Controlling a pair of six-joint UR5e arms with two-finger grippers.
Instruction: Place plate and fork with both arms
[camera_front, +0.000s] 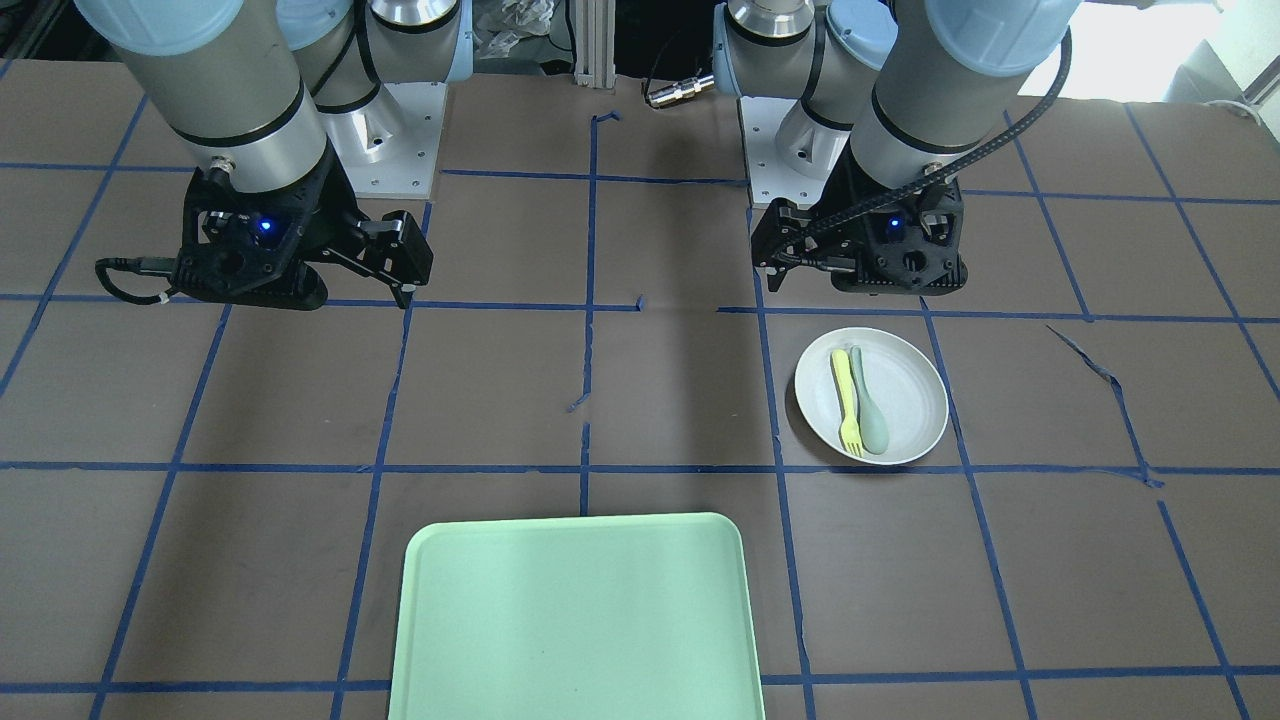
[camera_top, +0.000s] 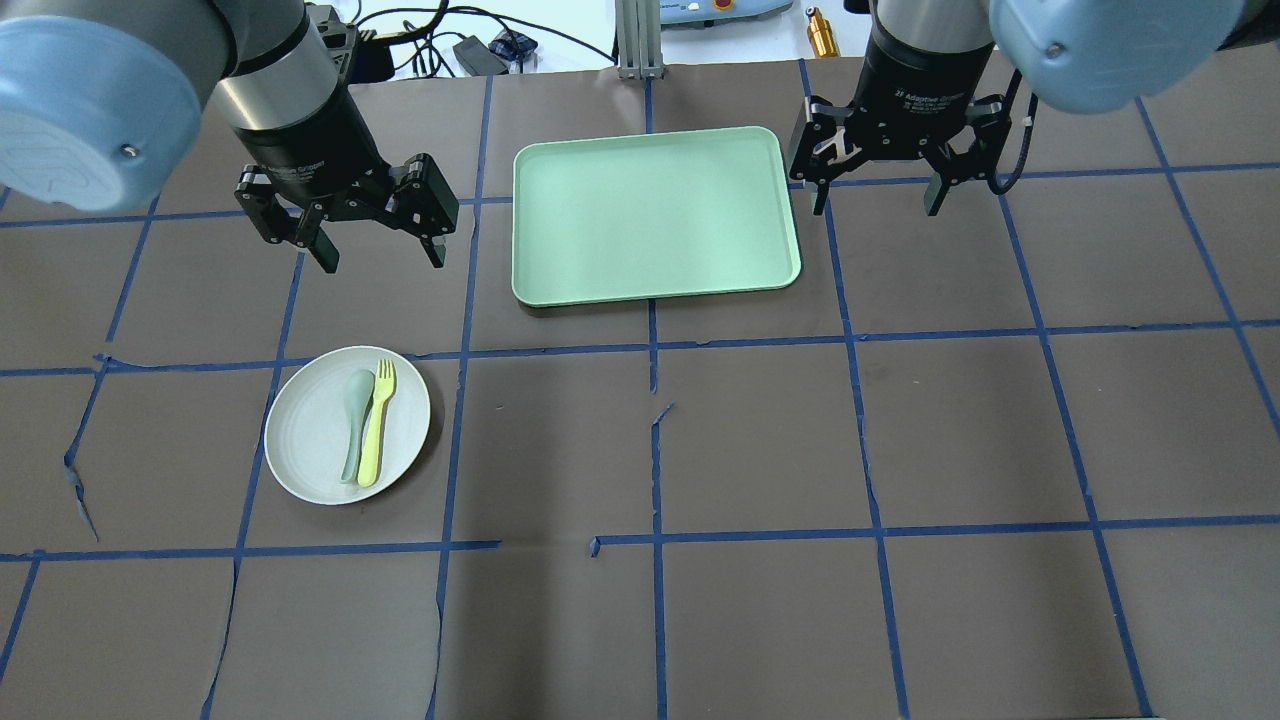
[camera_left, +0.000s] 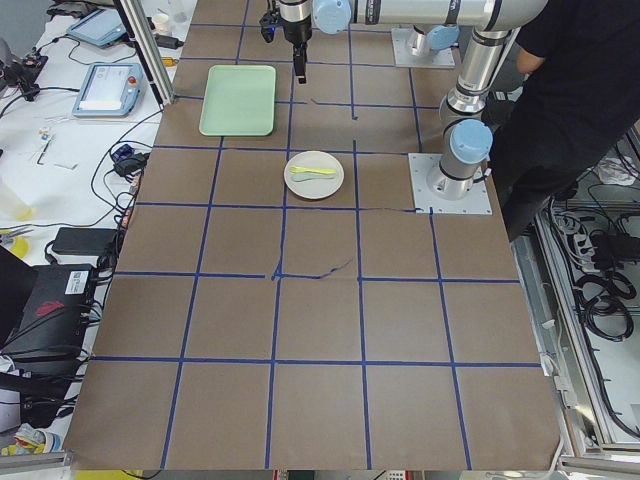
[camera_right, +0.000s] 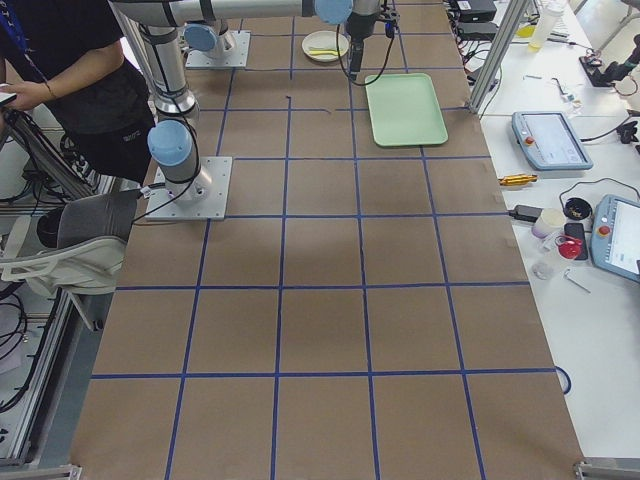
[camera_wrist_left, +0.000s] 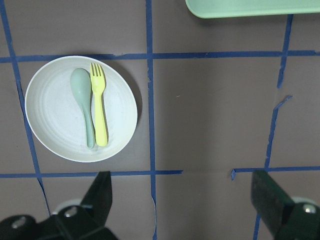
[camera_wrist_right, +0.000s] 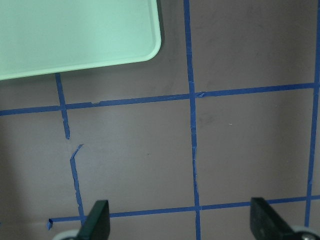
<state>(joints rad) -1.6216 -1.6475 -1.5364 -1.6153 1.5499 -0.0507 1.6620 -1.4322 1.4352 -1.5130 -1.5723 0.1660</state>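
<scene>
The white plate (camera_top: 310, 440) lies on the table at my left. The yellow fork (camera_top: 377, 425) lies in it beside a pale grey-green spoon (camera_top: 353, 420). In the left wrist view the plate (camera_wrist_left: 120, 100) sits at the upper left with the fork (camera_wrist_left: 100, 107) on it. My left gripper (camera_top: 381, 260) is open and empty, held high above the table near the plate. My right gripper (camera_top: 878, 207) is open and empty, held high by the tray's right edge. Its fingers (camera_wrist_right: 97, 220) show over bare table.
The mint-green tray (camera_top: 655, 215) lies at the far middle of the table, between the two grippers, with nothing on it. Blue tape lines cross the brown table cover. A person in black (camera_left: 580, 90) stands behind the robot's bases.
</scene>
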